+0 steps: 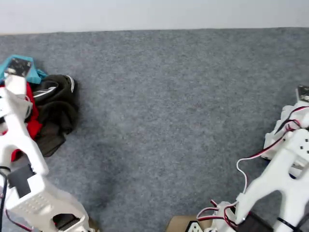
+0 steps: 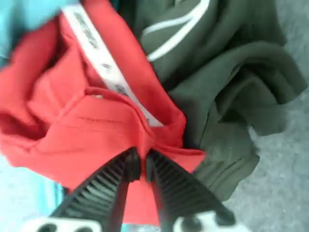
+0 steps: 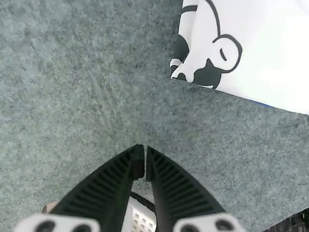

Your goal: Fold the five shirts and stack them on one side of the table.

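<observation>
A heap of shirts lies at the table's left edge: a red shirt (image 1: 33,122), a dark olive shirt (image 1: 58,106) and a teal shirt (image 1: 34,75). My left arm (image 1: 17,101) stands over this heap. In the left wrist view my left gripper (image 2: 141,162) is shut on a fold of the red shirt (image 2: 87,121), with the dark olive shirt (image 2: 217,72) beside it and the teal shirt (image 2: 24,14) at the corner. My right gripper (image 3: 141,153) is shut and holds nothing, well above the grey surface. A white shirt (image 3: 256,43) with a black print lies close beyond it.
The grey carpet-like table top (image 1: 169,96) stretches wide between the two arms. My right arm (image 1: 285,164) with its red and white cables stands at the right edge. A pale wall runs along the far side.
</observation>
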Controlling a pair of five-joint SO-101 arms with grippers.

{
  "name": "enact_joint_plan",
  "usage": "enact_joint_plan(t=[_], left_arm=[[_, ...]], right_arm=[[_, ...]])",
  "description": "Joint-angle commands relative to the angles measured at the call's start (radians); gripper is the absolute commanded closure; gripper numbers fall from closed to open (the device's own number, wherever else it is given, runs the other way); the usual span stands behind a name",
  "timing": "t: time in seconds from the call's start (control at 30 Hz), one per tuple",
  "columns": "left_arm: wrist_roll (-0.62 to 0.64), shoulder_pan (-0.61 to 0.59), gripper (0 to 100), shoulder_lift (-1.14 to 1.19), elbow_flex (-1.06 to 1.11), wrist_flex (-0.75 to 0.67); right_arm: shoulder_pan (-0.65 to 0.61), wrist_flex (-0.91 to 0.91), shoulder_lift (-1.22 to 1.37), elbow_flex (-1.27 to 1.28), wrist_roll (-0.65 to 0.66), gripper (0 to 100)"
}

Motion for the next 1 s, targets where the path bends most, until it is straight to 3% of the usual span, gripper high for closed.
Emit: enact_joint_plan(t=[0.0,0.37,0.63,0.97], left_arm=[[0.04,0.025,100,-0.097,-0.136,0.072],[0.354,0.241,100,-0.417,-0.341,0.14],[0.453,0.551,100,-0.586,-0.363,0.14],[0.508,0.924,100,-0.595,-0.361,0.173]], right_arm=[[-0.007,0.042,-0.045,-0.009,-0.009,98.8],[-0.012,0.042,-0.047,-0.012,-0.005,98.8],[-0.012,0.042,-0.047,-0.012,-0.003,98.8],[-0.01,0.042,-0.047,-0.012,0.034,98.8]])
